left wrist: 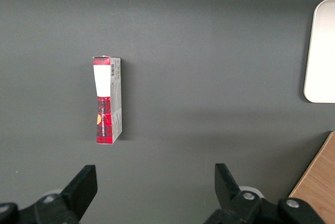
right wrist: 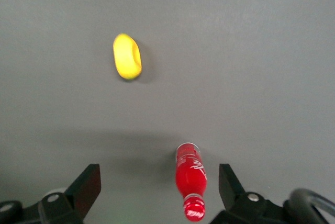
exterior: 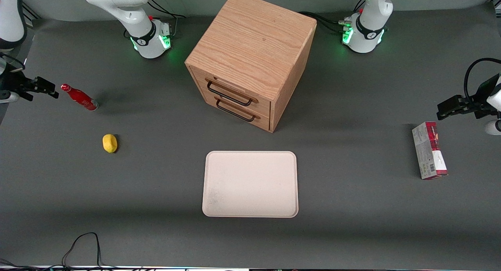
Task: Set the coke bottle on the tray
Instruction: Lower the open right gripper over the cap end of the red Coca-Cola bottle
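Observation:
The coke bottle (exterior: 79, 97), slim and red with a red cap and white lettering, lies on the dark table toward the working arm's end. My right gripper (exterior: 41, 90) hovers beside and above its cap, open and empty. In the right wrist view the bottle (right wrist: 191, 179) is seen from above between the spread fingers, closer to one finger (right wrist: 229, 182) than to the other; the gripper (right wrist: 158, 179) touches nothing. The cream tray (exterior: 250, 183) lies flat and bare at the table's middle, nearer the front camera than the bottle; its edge shows in the left wrist view (left wrist: 322, 51).
A yellow lemon (exterior: 110, 143) lies nearer the front camera than the bottle; it also shows in the right wrist view (right wrist: 127, 56). A wooden two-drawer cabinet (exterior: 250, 59) stands at mid-table. A red-and-grey carton (exterior: 429, 150) lies toward the parked arm's end. A black cable (exterior: 82, 243) loops at the front edge.

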Controlling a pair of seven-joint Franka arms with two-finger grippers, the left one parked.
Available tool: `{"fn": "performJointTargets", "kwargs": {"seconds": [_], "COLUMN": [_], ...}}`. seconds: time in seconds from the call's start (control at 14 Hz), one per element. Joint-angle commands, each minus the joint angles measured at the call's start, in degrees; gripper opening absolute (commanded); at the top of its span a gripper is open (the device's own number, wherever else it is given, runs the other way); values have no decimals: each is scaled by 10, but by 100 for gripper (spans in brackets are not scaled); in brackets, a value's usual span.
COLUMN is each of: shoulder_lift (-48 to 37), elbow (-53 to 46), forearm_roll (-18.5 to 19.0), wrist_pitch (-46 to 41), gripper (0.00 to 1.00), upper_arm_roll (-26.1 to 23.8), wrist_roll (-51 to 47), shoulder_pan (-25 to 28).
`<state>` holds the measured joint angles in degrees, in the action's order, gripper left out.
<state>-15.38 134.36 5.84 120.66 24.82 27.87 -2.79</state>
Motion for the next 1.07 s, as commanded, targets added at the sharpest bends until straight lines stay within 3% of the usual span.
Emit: {"fn": "performJointTargets", "kwargs": {"seconds": [0.0,0.14,0.36,0.64,0.86,1.0], "shoulder_lift": [-49,-42,-40,-23,-18,-13], "elbow": [108,148,180,201,201,201], "forearm_roll": [9,10,18,114,117,117], "wrist_pitch": [102,163,187,233,234,233], "gripper": [100,100,99,99,98,88], "upper_arm_roll": [58,94,102,145,150,150], "wrist_roll": [61,110,120,119,119,119], "shoulder_pan": [5,4,3,-1,-3,-5]}}
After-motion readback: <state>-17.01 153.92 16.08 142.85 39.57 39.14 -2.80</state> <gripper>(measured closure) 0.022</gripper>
